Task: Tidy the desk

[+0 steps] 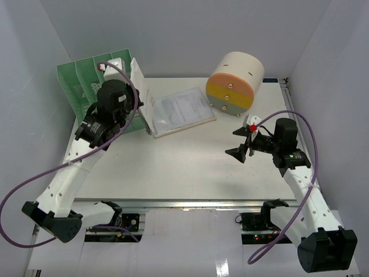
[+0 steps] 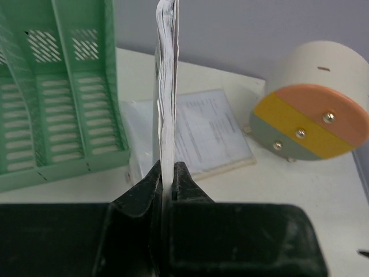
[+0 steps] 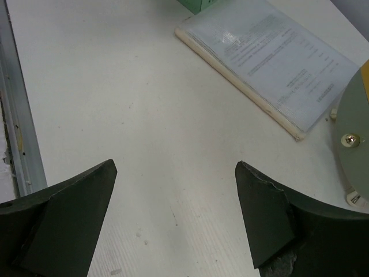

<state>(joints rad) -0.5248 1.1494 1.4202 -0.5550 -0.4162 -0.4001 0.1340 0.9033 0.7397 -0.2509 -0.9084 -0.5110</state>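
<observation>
The white desk (image 1: 173, 167) carries a flat document in a clear sleeve (image 1: 181, 112) at its back middle, also in the left wrist view (image 2: 210, 133) and the right wrist view (image 3: 271, 57). My left gripper (image 1: 137, 109) is shut on a thin bundle of white papers (image 2: 167, 86), held upright on edge beside the green file rack (image 1: 86, 81). The pinch shows in the left wrist view (image 2: 167, 173). My right gripper (image 1: 239, 142) is open and empty above bare desk (image 3: 115, 86), its jaws wide apart in the right wrist view (image 3: 176, 167).
A round cream drum with an orange, yellow and grey face (image 1: 235, 83) lies at the back right, close to the flat document. The green rack (image 2: 57, 98) has several upright slots. An aluminium rail (image 1: 190, 203) runs along the near edge.
</observation>
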